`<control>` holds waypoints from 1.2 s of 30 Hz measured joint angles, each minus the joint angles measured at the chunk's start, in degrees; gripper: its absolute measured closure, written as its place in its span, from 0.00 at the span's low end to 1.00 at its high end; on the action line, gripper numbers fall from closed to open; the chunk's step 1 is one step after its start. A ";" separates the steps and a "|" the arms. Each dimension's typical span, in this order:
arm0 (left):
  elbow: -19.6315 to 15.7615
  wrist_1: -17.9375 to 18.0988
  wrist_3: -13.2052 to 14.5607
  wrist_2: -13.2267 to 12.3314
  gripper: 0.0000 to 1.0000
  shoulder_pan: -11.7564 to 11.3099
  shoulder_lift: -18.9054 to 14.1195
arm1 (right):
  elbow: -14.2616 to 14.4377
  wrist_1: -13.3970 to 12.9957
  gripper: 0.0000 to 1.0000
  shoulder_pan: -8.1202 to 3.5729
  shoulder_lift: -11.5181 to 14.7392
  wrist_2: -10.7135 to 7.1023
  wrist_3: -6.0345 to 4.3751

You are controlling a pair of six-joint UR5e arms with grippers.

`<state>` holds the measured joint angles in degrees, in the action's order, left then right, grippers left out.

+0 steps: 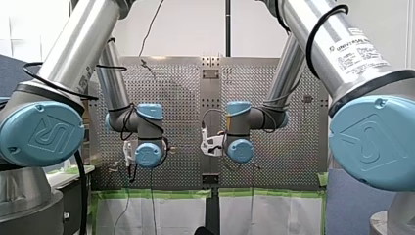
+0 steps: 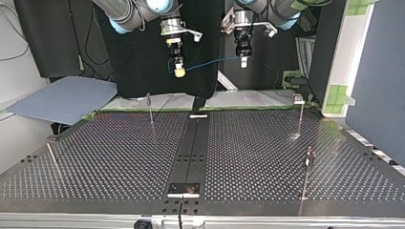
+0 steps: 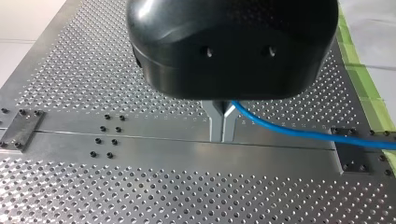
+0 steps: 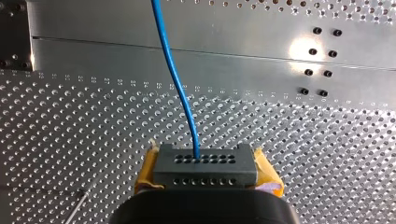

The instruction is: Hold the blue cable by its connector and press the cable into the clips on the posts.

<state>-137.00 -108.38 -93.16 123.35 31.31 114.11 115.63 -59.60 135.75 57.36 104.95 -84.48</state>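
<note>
The blue cable [image 2: 210,62] hangs in a shallow arc between my two grippers, high above the perforated table [image 2: 119,157]. My right gripper [image 4: 203,176] has its yellow pads [image 4: 267,173] shut on the dark grey connector block [image 4: 203,163], and the cable [image 4: 177,79] runs out of the block's face. At the top view's left, this gripper [image 2: 179,71] hangs over the table's far edge. My left gripper [image 3: 222,137], black with metal fingers, is shut on the cable [image 3: 299,133] a short way along. It [image 2: 243,61] hangs to the right of the other gripper.
Thin posts with clips stand on the table: one far left [image 2: 150,109], one far right [image 2: 300,114], one near right [image 2: 308,171], and a leaning rod [image 2: 51,156] at the left edge. A dark centre rail [image 2: 193,148] runs down the middle.
</note>
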 joint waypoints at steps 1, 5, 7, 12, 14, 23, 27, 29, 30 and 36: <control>0.00 0.00 0.00 0.00 1.00 0.00 0.00 | 0.00 0.00 1.00 0.00 0.00 0.00 0.00; 0.00 0.00 0.00 0.00 1.00 0.00 0.00 | 0.00 0.00 1.00 0.00 0.00 0.00 0.00; 0.00 0.00 0.00 0.00 1.00 0.00 0.00 | 0.00 0.00 1.00 0.00 0.00 0.00 0.00; 0.00 0.00 0.00 0.00 1.00 0.00 0.00 | 0.00 0.00 1.00 0.00 0.00 0.00 0.00; 0.00 0.00 0.00 0.00 1.00 0.00 0.00 | 0.00 0.00 1.00 0.00 0.00 0.00 0.00; 0.00 0.00 0.00 0.00 1.00 0.00 0.00 | 0.00 0.00 1.00 0.00 0.00 0.00 0.00; 0.00 0.00 0.00 0.01 1.00 0.00 0.00 | 0.00 0.00 1.00 0.00 0.00 0.00 0.00; -0.06 -0.01 -0.02 -0.01 1.00 -0.05 0.07 | 0.00 0.00 1.00 0.00 0.00 -0.06 0.00; -0.18 -0.01 -0.03 -0.05 1.00 -0.12 0.18 | 0.00 0.00 1.00 0.00 0.00 -0.17 0.00; -0.73 0.00 -0.08 -0.24 1.00 -0.32 2.56 | 0.07 0.00 1.00 0.00 0.00 -0.50 0.00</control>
<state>-137.73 -108.38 -93.24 123.11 30.98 116.67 115.70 -59.60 135.75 57.36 104.45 -84.48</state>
